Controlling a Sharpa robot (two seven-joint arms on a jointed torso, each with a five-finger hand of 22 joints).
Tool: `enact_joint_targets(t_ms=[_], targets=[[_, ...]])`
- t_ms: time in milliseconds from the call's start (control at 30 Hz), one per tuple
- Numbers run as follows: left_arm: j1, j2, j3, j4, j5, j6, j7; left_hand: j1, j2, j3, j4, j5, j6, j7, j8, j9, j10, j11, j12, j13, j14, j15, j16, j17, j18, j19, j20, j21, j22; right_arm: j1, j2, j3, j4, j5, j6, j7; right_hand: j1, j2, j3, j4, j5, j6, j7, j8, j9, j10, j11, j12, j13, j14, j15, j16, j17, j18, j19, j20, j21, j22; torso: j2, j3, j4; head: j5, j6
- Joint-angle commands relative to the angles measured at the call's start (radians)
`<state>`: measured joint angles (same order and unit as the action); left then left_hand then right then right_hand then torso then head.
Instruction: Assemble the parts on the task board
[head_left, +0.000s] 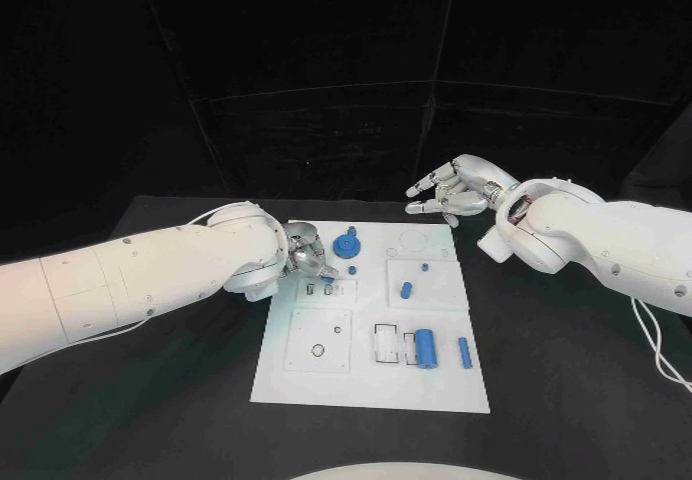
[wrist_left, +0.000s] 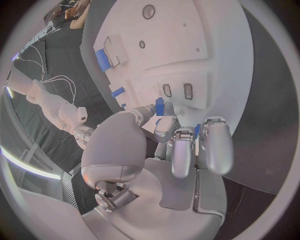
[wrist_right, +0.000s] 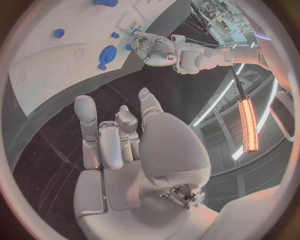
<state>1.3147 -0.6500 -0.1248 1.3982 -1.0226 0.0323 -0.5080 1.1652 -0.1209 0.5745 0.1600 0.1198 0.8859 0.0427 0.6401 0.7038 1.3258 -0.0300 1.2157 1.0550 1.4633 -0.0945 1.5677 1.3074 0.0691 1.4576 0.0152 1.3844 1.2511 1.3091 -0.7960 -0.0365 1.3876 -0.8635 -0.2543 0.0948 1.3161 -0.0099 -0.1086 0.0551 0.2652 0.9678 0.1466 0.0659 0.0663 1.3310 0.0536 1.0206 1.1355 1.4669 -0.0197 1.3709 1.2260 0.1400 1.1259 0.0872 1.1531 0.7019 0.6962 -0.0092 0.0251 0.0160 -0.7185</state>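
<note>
Head view. The white task board lies at the centre of the black table. The left hand sits at the board's upper left corner, fingers curled close beside a blue disc-shaped part; whether it touches or holds a part cannot be told here. The right hand hovers above and beyond the board's upper right corner, over the dark table, fingers loosely bent and apart, holding nothing. A small blue peg stands at mid-board; a blue cylinder and a slimmer blue pin lie toward the lower right.

Left wrist view. The left hand fills the centre, its fingers bent toward the board. A small blue piece shows just at the fingertips; contact cannot be confirmed.

Right wrist view. The right hand is partly curled over dark table, empty. The board lies at upper left, with the blue disc and the left hand beside it.
</note>
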Motion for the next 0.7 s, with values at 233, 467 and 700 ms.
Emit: enact_joint_targets(t_ms=[233,467,700], targets=[[-0.004,0.012,-0.001,-0.011,-0.030,0.051,-0.020,-0.012,0.003,0.141,-0.137,-0.013,0.006,-0.006,0.006,0.003,0.001,-0.004,-0.004,0.001,0.107,0.005,0.003,0.263,-0.003,0.000,0.005,-0.007,0.000,0.002,0.003,0.001,0.000,-0.003,0.008,0.004,0.002,0.005,0.001,-0.006,0.007,-0.003,-0.004,0.006,0.002,0.007,-0.001,0.004,0.001,0.035,-0.002,-0.007,-0.001,0.016,0.005,0.001,-0.005,0.000,0.000,-0.0005,0.0012,0.000,-0.001],[-0.007,0.021,-0.002,-0.022,-0.031,0.082,-0.025,-0.015,0.003,0.141,-0.140,-0.024,0.009,-0.007,0.008,0.005,0.005,-0.005,0.000,0.007,0.107,0.005,0.003,0.263,-0.004,0.000,0.005,-0.007,0.001,0.002,0.003,0.001,0.000,-0.002,0.011,0.004,0.002,0.005,0.001,-0.006,0.007,-0.003,-0.004,0.006,0.002,0.007,-0.001,0.004,0.001,0.035,-0.002,-0.007,-0.001,0.016,0.005,0.001,-0.005,0.000,0.000,-0.0003,0.0000,0.000,-0.005],[-0.011,0.028,-0.003,-0.028,-0.032,0.084,-0.023,-0.018,0.003,0.139,-0.141,-0.030,0.011,-0.007,0.009,0.005,0.006,-0.005,0.002,0.009,0.107,0.004,0.003,0.263,-0.004,0.000,0.005,-0.006,0.002,0.002,0.003,0.001,0.000,-0.001,0.011,0.004,0.002,0.005,0.001,-0.006,0.007,-0.003,-0.004,0.006,0.002,0.007,-0.001,0.004,0.001,0.035,-0.002,-0.007,-0.001,0.016,0.005,0.001,-0.005,0.000,0.000,-0.0003,0.0014,-0.001,-0.005]])
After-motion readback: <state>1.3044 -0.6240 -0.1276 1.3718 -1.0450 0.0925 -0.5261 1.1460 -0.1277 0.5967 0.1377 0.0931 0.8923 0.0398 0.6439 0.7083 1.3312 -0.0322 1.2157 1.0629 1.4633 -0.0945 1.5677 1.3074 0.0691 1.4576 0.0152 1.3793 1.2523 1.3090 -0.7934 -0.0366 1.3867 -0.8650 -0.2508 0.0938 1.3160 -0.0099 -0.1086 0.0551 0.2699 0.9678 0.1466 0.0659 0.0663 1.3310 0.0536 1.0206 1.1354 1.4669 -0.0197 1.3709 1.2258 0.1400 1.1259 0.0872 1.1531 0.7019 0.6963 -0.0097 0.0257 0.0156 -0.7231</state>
